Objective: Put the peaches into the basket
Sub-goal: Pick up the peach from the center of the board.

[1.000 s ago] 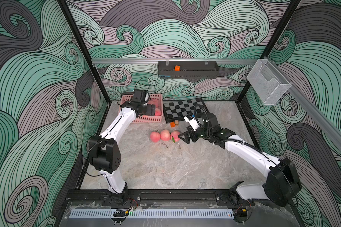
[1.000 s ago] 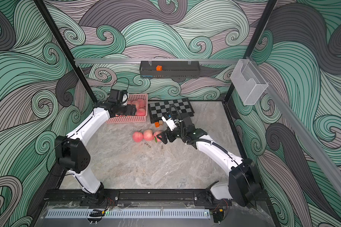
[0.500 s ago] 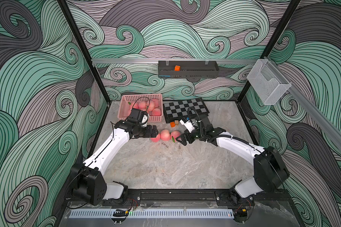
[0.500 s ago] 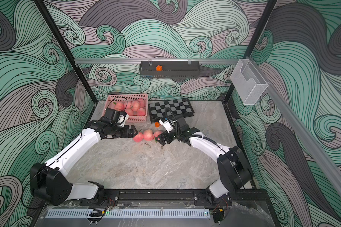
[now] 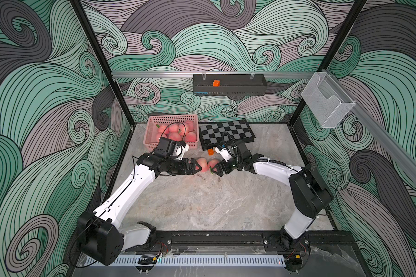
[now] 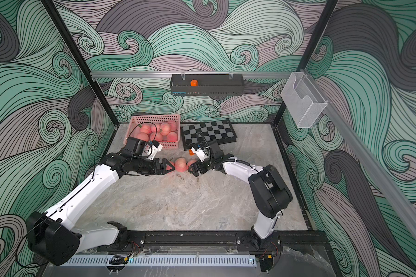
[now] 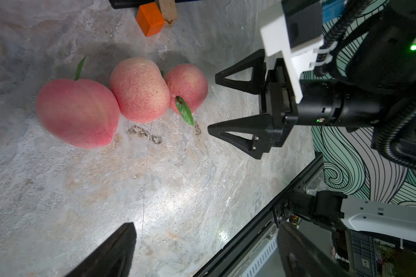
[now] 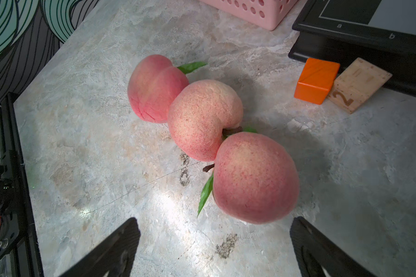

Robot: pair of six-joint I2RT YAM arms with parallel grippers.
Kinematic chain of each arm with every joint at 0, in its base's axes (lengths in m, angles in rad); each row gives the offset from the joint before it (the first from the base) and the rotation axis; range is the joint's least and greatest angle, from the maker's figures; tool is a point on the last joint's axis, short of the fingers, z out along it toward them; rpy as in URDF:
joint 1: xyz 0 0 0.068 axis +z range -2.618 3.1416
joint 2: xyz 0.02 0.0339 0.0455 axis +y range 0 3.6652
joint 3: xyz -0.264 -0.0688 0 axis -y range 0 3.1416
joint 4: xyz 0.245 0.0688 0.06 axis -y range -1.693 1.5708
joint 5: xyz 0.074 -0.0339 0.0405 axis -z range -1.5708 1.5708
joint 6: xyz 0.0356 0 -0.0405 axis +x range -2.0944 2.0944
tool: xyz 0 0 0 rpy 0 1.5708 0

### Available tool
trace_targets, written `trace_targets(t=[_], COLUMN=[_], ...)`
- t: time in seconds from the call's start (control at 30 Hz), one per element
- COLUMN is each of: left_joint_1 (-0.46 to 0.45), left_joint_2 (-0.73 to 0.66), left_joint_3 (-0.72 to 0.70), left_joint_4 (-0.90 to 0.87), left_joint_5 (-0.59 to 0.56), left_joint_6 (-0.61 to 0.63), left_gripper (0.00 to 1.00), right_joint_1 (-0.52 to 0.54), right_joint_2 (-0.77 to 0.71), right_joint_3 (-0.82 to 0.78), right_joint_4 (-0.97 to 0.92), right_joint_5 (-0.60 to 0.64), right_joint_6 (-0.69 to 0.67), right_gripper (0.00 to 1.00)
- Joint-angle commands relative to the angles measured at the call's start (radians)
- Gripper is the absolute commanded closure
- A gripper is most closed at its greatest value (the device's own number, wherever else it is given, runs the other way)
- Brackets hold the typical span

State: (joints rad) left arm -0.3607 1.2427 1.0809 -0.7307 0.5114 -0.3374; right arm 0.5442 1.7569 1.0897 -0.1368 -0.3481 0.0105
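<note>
Peaches (image 8: 203, 120), three touching in a row on the bench (image 5: 214, 199) near the basket (image 5: 171, 118), lie between left and right jaws, both open and empty; closing together could clash them or roll neighbours away.

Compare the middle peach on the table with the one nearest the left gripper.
Colour: the middle peach is pale cream with pink speckles; the end peach is an evenly deeper pink. Contact: the middle peach touches a peach on each side; the end peach touches only the middle one. Both lie on the table, outside the basket.
</note>
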Motion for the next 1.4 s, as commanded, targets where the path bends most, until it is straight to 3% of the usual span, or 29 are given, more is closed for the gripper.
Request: trace_targets(t=[0.0,0.43,0.83,1.37], left_joint_1=[-0.001,-0.002,-0.001,-0.001], left_joint_2=[0.002,0.043,0.043,0.039], left_joint_3=[-0.019,-0.058,-0.058,-0.056], left_joint_4=[0.017,0.105,0.119,0.134], left_joint_5=[0.037,0.162,0.165,0.165], left_joint_6=[0.008,-0.029,-0.04,-0.055], left_gripper=[0.08,0.08,0.08,0.09], right_joint_1=[0.005,-0.002,-0.007,-0.015], right_joint_2=[0.037,0.149,0.187,0.198], right_joint_3=[0.044,0.084,0.087,0.08], right_joint_4=[0.036,0.063,0.085,0.1], right_joint_5=[0.002,-0.002,-0.011,-0.018], right_joint_6=[-0.01,-0.012,-0.013,-0.023], right_gripper=[0.02,0.05,0.09,0.24])
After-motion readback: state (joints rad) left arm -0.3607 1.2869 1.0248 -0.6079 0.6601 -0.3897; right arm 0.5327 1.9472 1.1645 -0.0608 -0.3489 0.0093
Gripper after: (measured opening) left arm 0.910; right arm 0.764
